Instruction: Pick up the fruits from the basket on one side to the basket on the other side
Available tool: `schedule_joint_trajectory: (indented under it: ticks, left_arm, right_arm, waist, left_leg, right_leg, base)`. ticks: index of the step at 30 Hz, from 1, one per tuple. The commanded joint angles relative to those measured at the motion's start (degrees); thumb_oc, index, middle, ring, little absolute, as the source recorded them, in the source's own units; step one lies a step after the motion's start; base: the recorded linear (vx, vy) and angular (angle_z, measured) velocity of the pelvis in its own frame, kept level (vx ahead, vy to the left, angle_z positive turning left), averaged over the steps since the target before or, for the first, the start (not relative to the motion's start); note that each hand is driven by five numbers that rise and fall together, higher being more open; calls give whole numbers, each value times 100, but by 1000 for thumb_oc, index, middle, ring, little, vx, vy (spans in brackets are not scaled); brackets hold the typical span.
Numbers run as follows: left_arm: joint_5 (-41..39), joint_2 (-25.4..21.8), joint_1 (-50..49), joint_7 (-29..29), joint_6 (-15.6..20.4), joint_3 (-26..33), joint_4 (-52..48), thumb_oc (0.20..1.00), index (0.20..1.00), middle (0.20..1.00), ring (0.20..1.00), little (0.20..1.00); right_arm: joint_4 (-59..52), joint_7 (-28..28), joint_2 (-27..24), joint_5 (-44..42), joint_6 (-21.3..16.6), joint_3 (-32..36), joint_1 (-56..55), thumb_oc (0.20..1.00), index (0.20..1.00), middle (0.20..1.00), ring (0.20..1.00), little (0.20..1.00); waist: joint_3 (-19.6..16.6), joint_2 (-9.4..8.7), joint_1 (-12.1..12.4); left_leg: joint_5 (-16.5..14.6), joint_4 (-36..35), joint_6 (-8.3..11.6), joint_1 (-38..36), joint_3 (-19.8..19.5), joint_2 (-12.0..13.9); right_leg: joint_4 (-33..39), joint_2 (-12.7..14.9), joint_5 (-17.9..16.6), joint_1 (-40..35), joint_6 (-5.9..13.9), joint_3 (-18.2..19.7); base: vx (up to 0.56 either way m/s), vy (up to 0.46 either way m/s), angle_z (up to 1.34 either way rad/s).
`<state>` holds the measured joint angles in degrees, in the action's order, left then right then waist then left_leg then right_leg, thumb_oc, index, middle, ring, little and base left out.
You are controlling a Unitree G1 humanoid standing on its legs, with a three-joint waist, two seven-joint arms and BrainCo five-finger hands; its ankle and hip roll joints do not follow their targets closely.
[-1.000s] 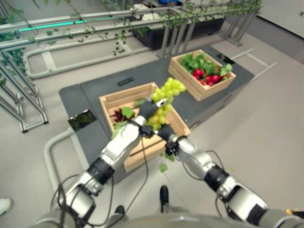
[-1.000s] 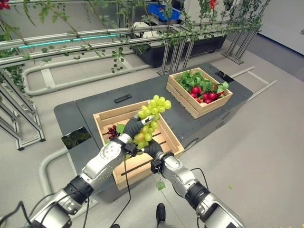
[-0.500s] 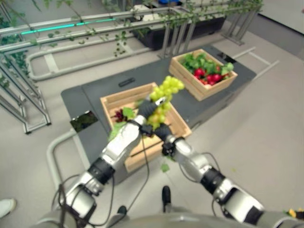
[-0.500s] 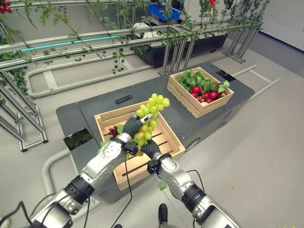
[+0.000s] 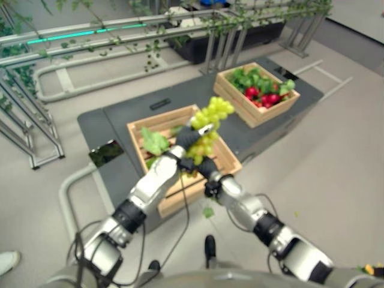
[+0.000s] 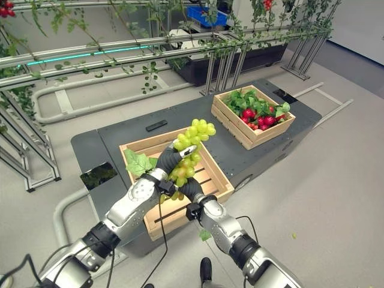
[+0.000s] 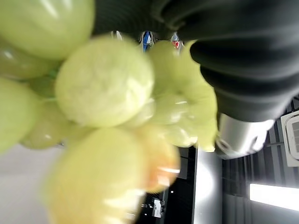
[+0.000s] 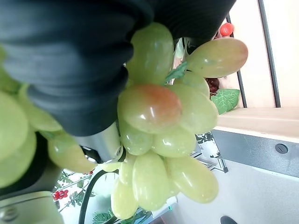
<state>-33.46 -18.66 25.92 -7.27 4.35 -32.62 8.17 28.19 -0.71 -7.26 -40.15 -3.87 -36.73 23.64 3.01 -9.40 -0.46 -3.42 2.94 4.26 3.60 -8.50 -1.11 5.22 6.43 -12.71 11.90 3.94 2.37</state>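
A bunch of green grapes (image 6: 191,150) hangs in the air above the near wooden crate (image 6: 207,174), lifted clear of its slats. The left hand (image 6: 170,159) has its dark-covered fingers curled round the middle of the bunch, so the upper grapes stick out past it toward the far side and the lower ones trail down beneath. Its own wrist camera has the grapes (image 7: 103,84) pressed right up against the ribbed cover. The right hand (image 6: 191,189) sits just below and beside the left one, right up against the bottom of the bunch; its fingers have just closed on the fruit, and in its wrist camera the grapes (image 8: 159,140) dangle beside the dark cover.

In the near crate, by its left end, lies a large green leaf (image 6: 138,162). The crate stands on a dark grey worktop (image 6: 114,139). Well apart from it, at the right end of the same worktop, a second wooden crate (image 6: 235,129) holds red fruit (image 6: 255,120) among green leaves (image 6: 243,99). A small black device (image 6: 156,125) lies on the worktop behind the near crate. Beyond the worktop run metal rails (image 6: 90,48) draped with vines.
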Motion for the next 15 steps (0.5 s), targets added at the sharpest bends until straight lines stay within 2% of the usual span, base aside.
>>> schedule_joint_trajectory:
  ticks: [1, 15]
  left_arm:
    - [-125, 350, 328, 75, 389, -124, -257, 1000, 1000, 1000, 1000, 1000]
    - [-132, 252, -360, -138, 762, 472, -684, 1000, 1000, 1000, 1000, 1000]
  right_arm:
    - [-173, -10, 403, -195, -473, 413, 437, 200, 200, 200, 200, 200]
    - [-259, 140, 272, -8, -649, 670, 238, 200, 200, 200, 200, 200]
  waist:
    - [-3, 199, 85]
    - [37, 122, 152]
  left_leg:
    - [-62, -704, -428, -102, -168, -287]
    - [-61, -703, -448, -82, -170, -311]
  right_leg:
    - [-22, -212, 901, -591, 375, -119]
    - [-23, -182, 870, -568, 383, -105]
  base:
    - [0, 0, 0]
    - [0, 0, 0]
